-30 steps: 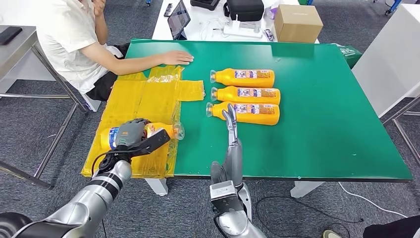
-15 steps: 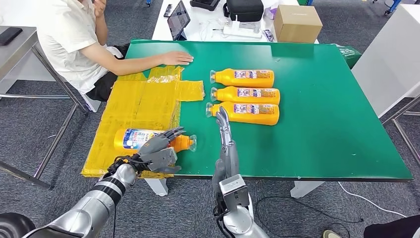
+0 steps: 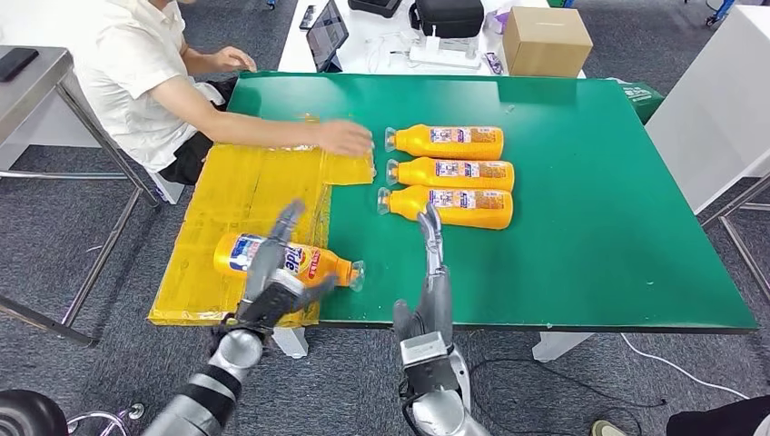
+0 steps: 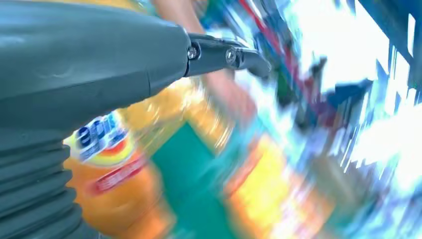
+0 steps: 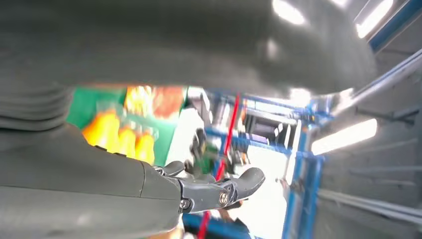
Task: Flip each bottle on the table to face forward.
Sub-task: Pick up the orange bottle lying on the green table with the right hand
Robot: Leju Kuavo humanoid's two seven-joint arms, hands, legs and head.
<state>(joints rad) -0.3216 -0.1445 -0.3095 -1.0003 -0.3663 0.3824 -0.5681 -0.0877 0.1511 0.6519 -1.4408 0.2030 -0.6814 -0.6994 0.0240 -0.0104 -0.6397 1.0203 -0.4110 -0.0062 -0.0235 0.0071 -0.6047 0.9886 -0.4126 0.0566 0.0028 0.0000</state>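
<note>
An orange bottle (image 3: 304, 262) lies on its side at the table's near edge, half on the yellow sheet (image 3: 245, 191), blue and red label up, cap to the right. My left hand (image 3: 275, 277) is just in front of it, fingers straight and spread, holding nothing. The left wrist view is blurred and shows that bottle's label (image 4: 102, 142) beyond the hand (image 4: 89, 64). Three more orange bottles (image 3: 451, 173) lie in a row mid-table, caps to the left. My right hand (image 3: 430, 272) stands flat and open, its fingertips (image 3: 427, 214) by the nearest one (image 3: 454, 207).
A person sits at the far left, one hand (image 3: 343, 138) moving over the yellow sheet close to the bottle row. The green table (image 3: 590, 227) has free room on its right half. A cardboard box (image 3: 545, 41) and electronics sit on the white table behind.
My left hand has let go of the bottle and straightened its fingers; the bottle now lies label up. The person's hand moved over the yellow sheet. My right hand shifted slightly right.
</note>
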